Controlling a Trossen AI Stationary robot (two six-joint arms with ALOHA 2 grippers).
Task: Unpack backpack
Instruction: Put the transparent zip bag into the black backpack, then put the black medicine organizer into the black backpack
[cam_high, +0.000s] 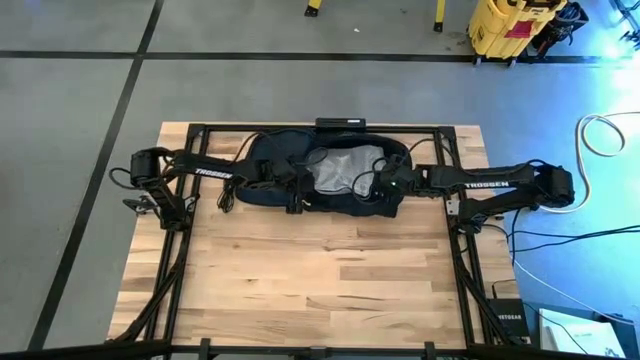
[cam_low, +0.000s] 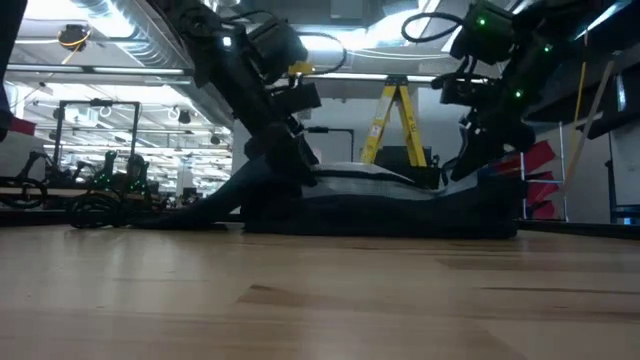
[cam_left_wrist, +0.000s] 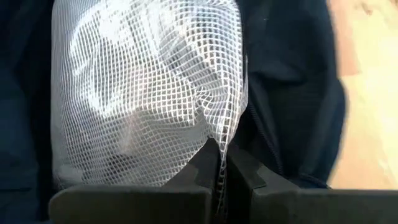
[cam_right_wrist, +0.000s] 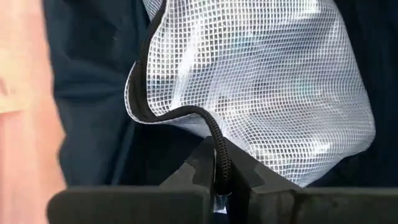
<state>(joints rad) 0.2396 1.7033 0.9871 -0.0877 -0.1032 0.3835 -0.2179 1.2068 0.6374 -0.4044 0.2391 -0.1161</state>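
Note:
The dark navy backpack (cam_high: 262, 160) lies flat near the table's far edge, also seen in the low view (cam_low: 400, 212). A clear plastic bag with a white mesh pattern (cam_high: 345, 170) rests in its middle, with dark fabric around it on every side. My left gripper (cam_left_wrist: 222, 169) has come in from the table's left and is shut on the bag's left end. My right gripper (cam_right_wrist: 222, 174) has come in from the right and is shut on the bag's right end. In the high view both stand over the backpack, left gripper (cam_high: 303, 185) and right gripper (cam_high: 386, 182). My left gripper pinches a gathered fold of the mesh bag (cam_left_wrist: 219, 142) between its two fingers. It comes slanting down from the table's left. The mesh is drawn into a point at the fingers, and the rest of the bag lies on the backpack. My right gripper pinches the bag's black corded edge (cam_right_wrist: 219, 144) between its two fingers, slanting down from the table's right. The cord runs up out of the fingers and curves along the bag's rim (cam_right_wrist: 140, 106). The bag's body rests on the backpack.
A black box (cam_high: 341, 124) sits at the table's far edge behind the backpack. The backpack's strap (cam_low: 205, 212) trails left on the wood. The near half of the table (cam_high: 320, 290) is bare wood, with the black frame rails (cam_high: 165, 260) along both sides.

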